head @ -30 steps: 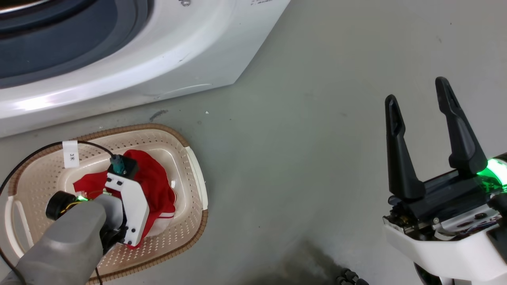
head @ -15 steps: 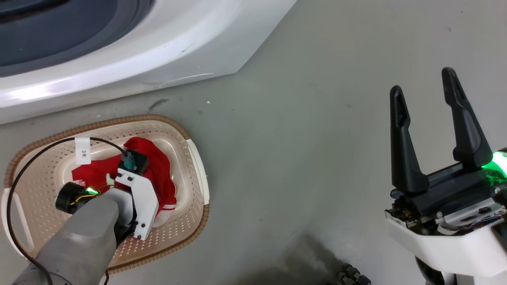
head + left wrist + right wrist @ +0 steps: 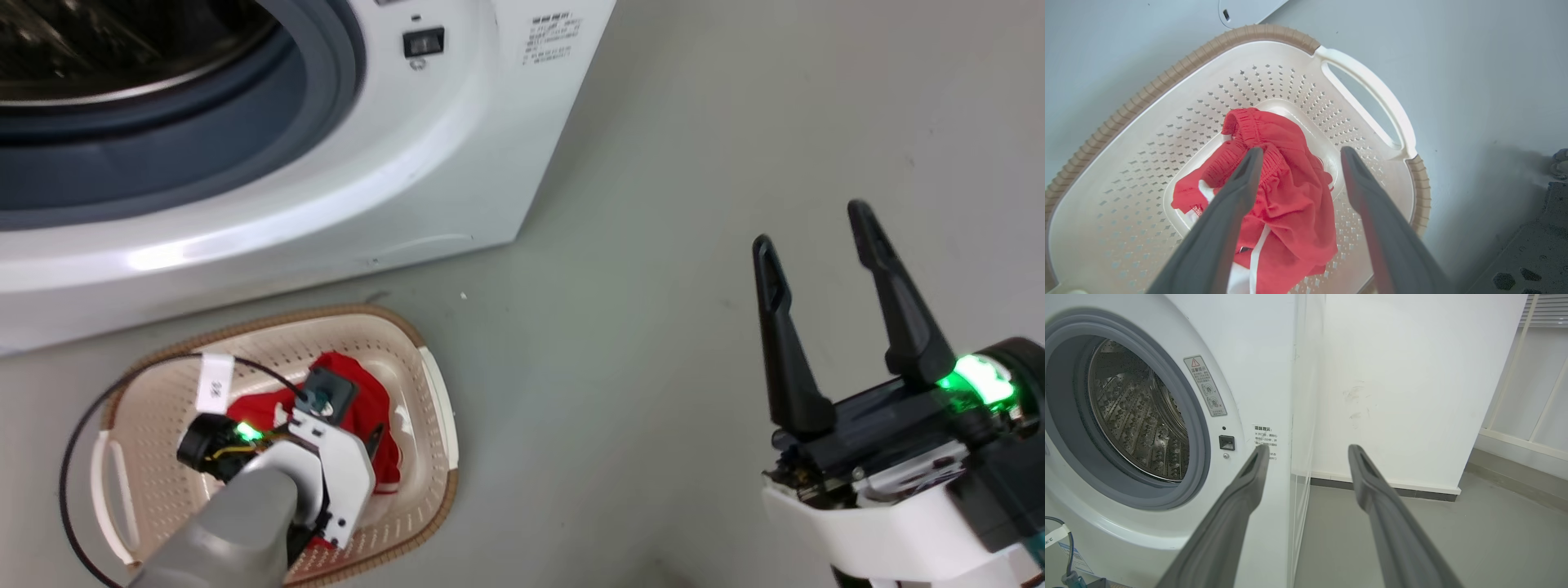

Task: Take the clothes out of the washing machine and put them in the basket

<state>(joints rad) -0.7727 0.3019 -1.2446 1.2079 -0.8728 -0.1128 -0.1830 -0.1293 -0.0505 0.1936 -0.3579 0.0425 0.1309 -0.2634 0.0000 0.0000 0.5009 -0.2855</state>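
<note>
The cream basket point(image 3: 359, 314) with its brown rim stands on the floor in front of the white washing machine point(image 3: 326, 204). Red clothes point(image 3: 359, 388) lie bunched in its middle. My left wrist hangs over them in the head view. The left wrist view shows my left gripper point(image 3: 1300, 153) open just above the clothes point(image 3: 1290, 196), its fingers apart and holding nothing, inside the basket point(image 3: 1167, 77). My right gripper point(image 3: 810, 224) is open and empty over bare floor at the right. In the right wrist view it point(image 3: 1308, 451) points at the machine's front point(image 3: 1249, 355), whose steel drum point(image 3: 1139, 424) shows no fabric.
A black cable point(image 3: 73, 457) loops around the basket's left side. Grey floor point(image 3: 653, 245) spreads to the right of the machine. A white wall point(image 3: 1392, 396) stands behind it. Part of my dark base point(image 3: 1535, 265) shows beside the basket.
The head camera has lifted, so more of the machine's porthole shows and the basket looks smaller. My left wrist stays over the clothes in the basket. The right gripper stays open.
</note>
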